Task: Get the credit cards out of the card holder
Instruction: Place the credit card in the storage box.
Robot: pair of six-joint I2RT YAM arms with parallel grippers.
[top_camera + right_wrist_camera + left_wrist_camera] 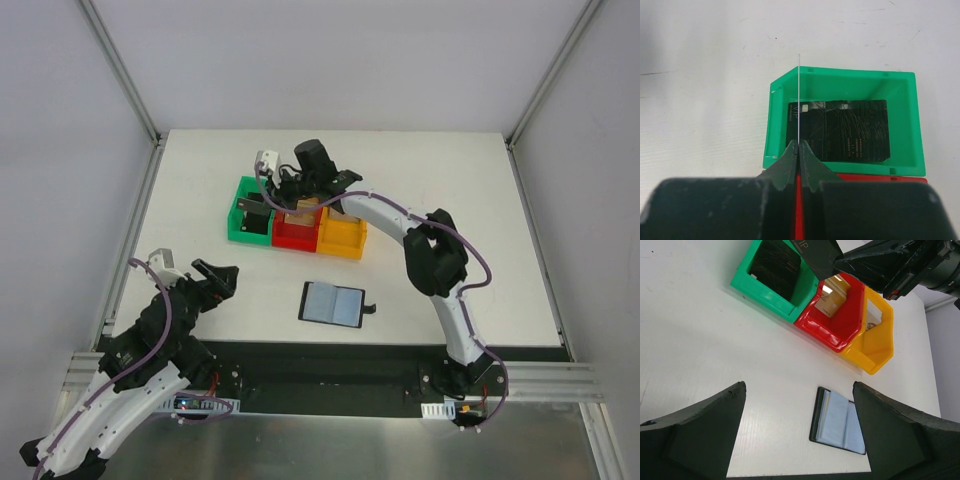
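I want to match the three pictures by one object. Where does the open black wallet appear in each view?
Top view: the black wallet lies open just below centre, lower than the green bin and to its right.
Left wrist view: bottom, right of centre.
Right wrist view: not in it.
Shared landmark: the green bin, seen in all three.

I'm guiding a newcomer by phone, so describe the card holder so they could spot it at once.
On the white table, find the green bin, red bin and orange bin in a row. The card holder lies alone on the tabletop between that row and the table's near edge. Unlike the coloured tubs, it is flat and black, folded open to show two grey-blue panels.
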